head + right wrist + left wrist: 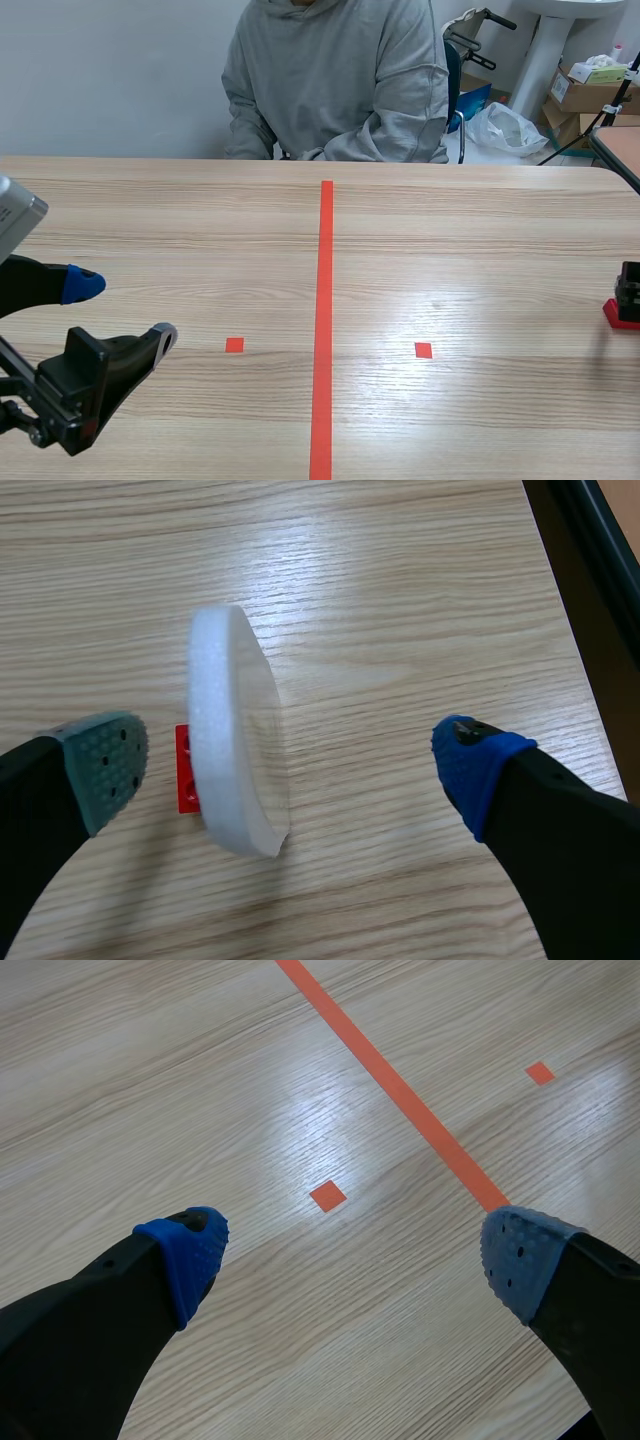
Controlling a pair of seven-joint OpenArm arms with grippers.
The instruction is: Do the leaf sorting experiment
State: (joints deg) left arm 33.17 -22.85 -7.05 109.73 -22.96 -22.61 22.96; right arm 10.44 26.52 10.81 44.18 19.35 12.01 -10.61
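Status: sorting not started. No leaves appear in any of the 3 views.

Left gripper: jaws released, nothing between them. It hovers over the table beside the tape line.

Right gripper: jaws released and spread around an upright white foam disc (nearer the grey-green pad). The disc stands against a small red block. No contact is visible.

A person sits across the table.

Remaining: every sorting step.

bright even light, white glare on table, soft shadows
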